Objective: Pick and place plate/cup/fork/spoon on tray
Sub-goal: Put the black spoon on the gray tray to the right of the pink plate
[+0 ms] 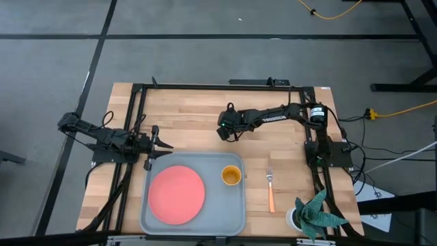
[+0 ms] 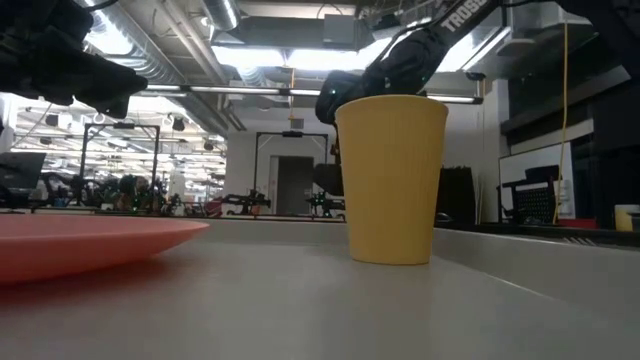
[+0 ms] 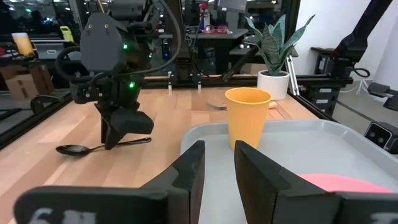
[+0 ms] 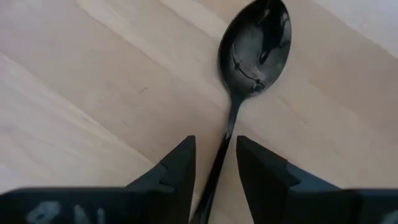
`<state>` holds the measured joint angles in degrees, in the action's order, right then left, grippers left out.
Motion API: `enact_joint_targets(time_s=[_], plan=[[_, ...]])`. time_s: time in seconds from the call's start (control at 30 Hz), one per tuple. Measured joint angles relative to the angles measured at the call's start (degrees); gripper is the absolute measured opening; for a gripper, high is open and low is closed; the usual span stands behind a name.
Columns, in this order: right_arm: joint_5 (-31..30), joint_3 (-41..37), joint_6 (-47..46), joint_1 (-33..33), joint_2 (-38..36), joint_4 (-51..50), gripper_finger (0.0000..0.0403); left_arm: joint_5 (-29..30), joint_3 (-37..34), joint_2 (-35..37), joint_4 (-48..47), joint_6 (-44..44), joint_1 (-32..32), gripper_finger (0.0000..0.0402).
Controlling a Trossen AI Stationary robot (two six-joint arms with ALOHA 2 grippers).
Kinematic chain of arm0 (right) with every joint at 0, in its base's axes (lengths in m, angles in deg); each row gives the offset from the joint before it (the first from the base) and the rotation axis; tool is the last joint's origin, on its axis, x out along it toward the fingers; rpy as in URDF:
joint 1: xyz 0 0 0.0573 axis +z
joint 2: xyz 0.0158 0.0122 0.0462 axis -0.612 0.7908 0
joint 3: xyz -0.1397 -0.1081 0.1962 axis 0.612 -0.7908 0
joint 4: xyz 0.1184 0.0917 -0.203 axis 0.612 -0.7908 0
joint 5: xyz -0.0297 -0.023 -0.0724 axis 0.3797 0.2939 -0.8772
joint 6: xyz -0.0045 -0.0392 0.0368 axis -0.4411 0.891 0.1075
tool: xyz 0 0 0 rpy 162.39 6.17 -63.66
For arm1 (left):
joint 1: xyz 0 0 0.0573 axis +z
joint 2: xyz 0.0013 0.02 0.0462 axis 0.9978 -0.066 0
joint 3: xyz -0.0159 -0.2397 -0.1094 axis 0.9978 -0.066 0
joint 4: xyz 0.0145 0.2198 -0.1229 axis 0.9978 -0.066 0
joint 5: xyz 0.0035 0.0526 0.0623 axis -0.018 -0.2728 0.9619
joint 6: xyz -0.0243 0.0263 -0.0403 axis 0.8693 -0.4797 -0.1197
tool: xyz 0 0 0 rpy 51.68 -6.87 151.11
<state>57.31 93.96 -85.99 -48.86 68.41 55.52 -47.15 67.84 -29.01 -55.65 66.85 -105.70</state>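
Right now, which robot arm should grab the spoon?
The right arm. Its pincer is down over the spoon on the table, fingers open on either side of the handle. The left pincer waits at the tray's far left corner.
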Motion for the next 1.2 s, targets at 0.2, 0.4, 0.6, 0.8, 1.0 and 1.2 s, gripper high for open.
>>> enact_joint_targets(time_s=[0.2,0.4,0.6,0.8,1.0,1.2], plan=[[1.2,0.1,0.0,0.0,1.2,0.0,0.0121,0.1,0.0,0.0,0.0,0.0,0.0,0.0080],[1.0,0.3,-0.4,0.0,2.5,0.2,0.0120,0.0,0.0,0.0,0.0,0.1,0.0,0.0080],[1.4,0.7,-1.6,0.0,2.6,-0.2,0.0080,0.1,0.0,0.0,0.0,0.0,0.0,0.0080],[1.8,0.7,-5.4,0.1,2.7,-0.3,0.0012,0.1,0.0,0.0,0.0,0.1,0.0,0.0080],[2.6,0.6,-7.7,0.4,2.6,0.5,0.0006,0.1,0.0,0.0,0.0,0.0,0.0,0.0080],[1.0,6.1,-8.9,1.7,3.6,-2.0,0.0003,0.1,0.0,0.0,0.0,0.0,0.0,0.0080]])
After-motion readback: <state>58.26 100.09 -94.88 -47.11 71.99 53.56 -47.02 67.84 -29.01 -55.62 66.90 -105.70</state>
